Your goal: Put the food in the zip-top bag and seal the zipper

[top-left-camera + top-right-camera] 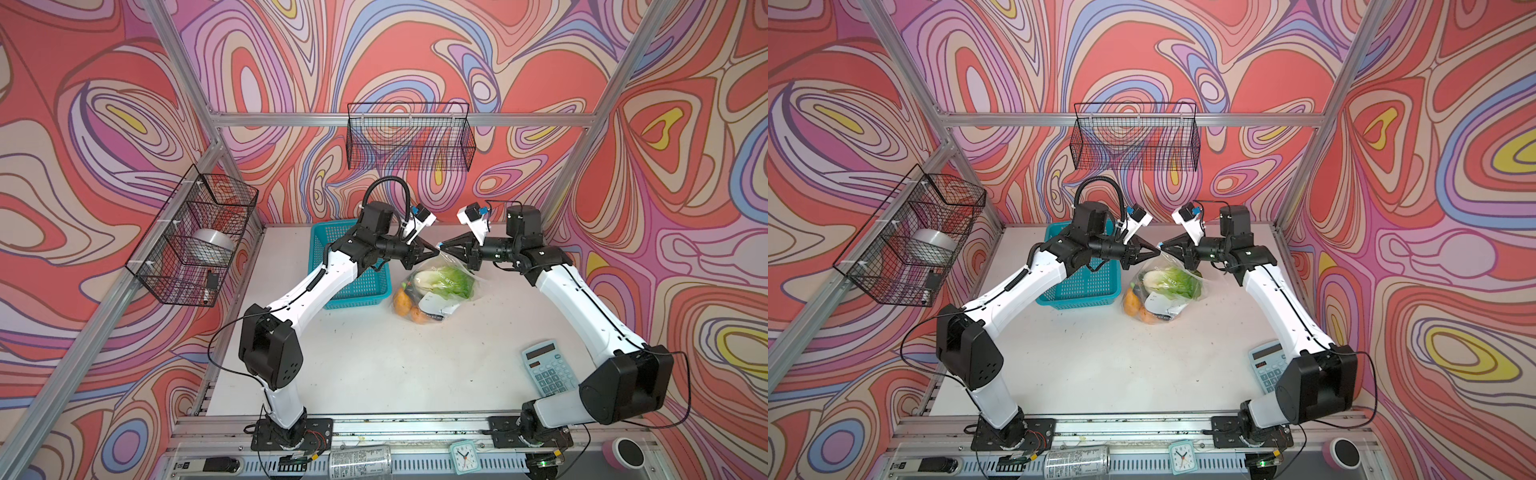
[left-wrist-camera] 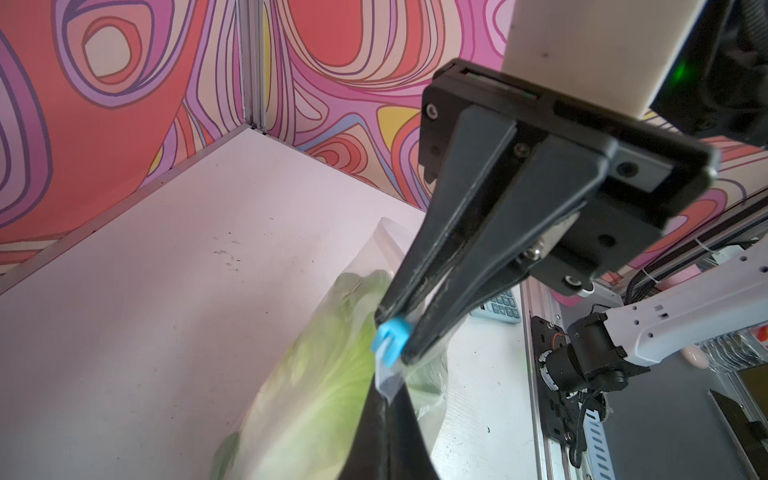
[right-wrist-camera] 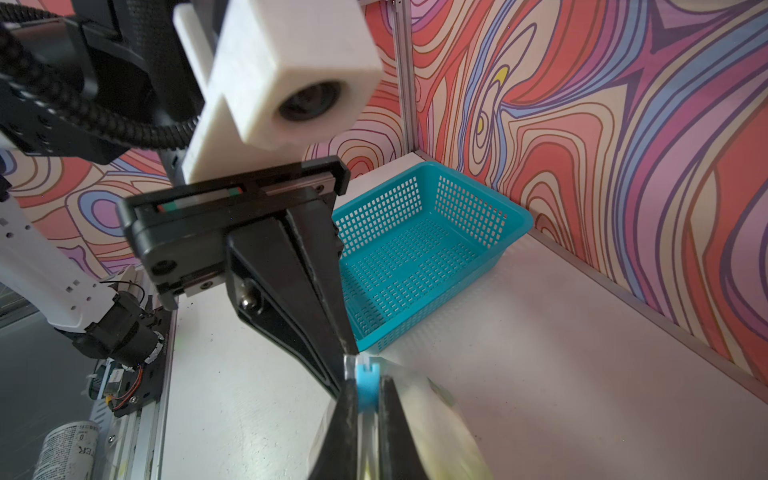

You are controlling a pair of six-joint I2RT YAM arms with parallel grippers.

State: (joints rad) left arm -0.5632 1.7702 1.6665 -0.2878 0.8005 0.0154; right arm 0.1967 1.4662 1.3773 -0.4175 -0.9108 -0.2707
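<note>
The bag (image 1: 446, 282) corner is pinched shut by the left gripper (image 1: 436, 250) — the slider (image 2: 390, 337), touching at 12 o'clock, is clamped by the right gripper (image 1: 443, 248).

White counter (image 1: 395, 365), marked with dark scuffs, carries a teal mesh basket (image 1: 365, 291) toward its back left, a clear zip-top bag (image 1: 444, 282) of toy vegetables just beside it, and a pale blue calculator (image 1: 544, 365) near the front right.

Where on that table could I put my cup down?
Best is the wide bare stretch of table in front, between the zip-top bag, the calculator and the front rail. Crowded: the back, where the left gripper and right gripper pinch the bag's zipper edge beside the teal basket.
</note>
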